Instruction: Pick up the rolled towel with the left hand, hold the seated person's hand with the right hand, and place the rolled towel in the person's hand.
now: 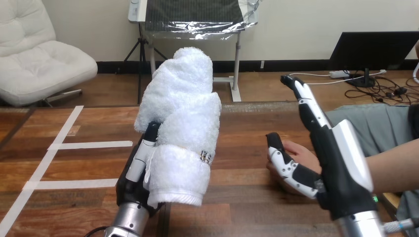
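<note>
White-and-black fingers [144, 148] of the left hand [131, 185] are curled round the lower part of the towel [183, 123], gripping it upright over the surface [74, 168] with its top toward 12 o'clock. The towel stands at about 9 o'clock from the right hand [341, 163]. That hand is open: its fingers are straight, pointing to about 11 o'clock, and the thumb [284, 165] is spread toward 9 o'clock. The person's hand [300, 150] reaches in from 3 o'clock and lies between that thumb and the palm; whether they touch cannot be told. White tape [89, 144] strips cross the surface at 9 o'clock.
</note>
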Controlling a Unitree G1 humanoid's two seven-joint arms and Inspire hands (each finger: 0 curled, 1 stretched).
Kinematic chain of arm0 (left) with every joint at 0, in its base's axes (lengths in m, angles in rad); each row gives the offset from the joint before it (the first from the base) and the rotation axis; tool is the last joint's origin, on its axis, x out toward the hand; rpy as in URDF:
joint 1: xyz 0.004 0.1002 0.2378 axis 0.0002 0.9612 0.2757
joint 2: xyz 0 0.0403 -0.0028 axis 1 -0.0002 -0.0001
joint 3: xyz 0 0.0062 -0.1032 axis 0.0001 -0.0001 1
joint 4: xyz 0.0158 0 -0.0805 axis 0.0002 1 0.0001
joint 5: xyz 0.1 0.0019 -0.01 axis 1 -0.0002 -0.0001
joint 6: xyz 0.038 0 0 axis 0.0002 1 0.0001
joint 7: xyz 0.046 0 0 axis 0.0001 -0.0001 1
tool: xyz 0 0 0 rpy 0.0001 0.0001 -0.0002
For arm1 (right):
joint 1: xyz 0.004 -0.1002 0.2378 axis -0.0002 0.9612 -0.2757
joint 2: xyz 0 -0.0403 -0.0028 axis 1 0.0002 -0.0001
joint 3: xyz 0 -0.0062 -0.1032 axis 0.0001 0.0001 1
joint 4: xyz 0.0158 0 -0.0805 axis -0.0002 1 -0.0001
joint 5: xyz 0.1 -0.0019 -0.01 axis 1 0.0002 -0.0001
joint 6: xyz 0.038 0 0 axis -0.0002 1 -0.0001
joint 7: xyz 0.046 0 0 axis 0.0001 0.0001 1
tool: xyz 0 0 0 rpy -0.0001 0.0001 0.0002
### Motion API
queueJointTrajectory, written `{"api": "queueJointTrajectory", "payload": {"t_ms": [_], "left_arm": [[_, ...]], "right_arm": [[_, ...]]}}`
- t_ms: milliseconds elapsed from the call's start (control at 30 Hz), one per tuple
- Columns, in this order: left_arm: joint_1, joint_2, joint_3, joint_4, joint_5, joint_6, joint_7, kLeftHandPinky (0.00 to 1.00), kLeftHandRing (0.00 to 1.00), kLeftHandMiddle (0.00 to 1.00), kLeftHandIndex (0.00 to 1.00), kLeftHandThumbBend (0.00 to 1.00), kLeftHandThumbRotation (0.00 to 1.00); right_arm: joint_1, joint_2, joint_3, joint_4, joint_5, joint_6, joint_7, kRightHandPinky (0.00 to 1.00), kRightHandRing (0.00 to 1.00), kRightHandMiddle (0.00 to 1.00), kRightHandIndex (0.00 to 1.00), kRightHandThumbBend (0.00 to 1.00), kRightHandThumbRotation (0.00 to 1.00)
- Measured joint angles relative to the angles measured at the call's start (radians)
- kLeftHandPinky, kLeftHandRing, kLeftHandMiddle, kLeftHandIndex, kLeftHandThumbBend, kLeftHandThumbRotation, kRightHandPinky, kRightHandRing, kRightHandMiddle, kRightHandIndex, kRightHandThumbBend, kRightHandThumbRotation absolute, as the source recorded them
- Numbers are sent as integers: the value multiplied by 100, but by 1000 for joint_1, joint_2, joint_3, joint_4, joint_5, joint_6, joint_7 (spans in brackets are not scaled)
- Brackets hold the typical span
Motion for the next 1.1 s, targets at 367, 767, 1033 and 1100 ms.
{"api": "queueJointTrajectory", "payload": {"t_ms": [367, 767, 1033, 1100], "left_arm": [[22, -2, -6, -68, -1, 21, 3, 25, 33, 40, 48, 76, 0], [50, -3, -33, -154, -1, 44, 7, 25, 32, 39, 47, 76, 0], [76, -3, -65, -214, -5, 62, 5, 25, 31, 38, 47, 75, 0], [82, -3, -74, -227, -5, 63, 4, 25, 31, 38, 47, 75, 0]], "right_arm": [[-25, -71, -49, -37, -41, 86, 70, 96, 97, 97, 90, 53, 0], [-86, -184, -115, -42, -78, 178, 167, 84, 93, 94, 87, 70, 0], [-127, -263, -141, -42, -103, 262, 260, 82, 92, 93, 87, 76, 0], [-136, -284, -146, -40, -107, 278, 283, 82, 92, 93, 87, 77, 0]]}}
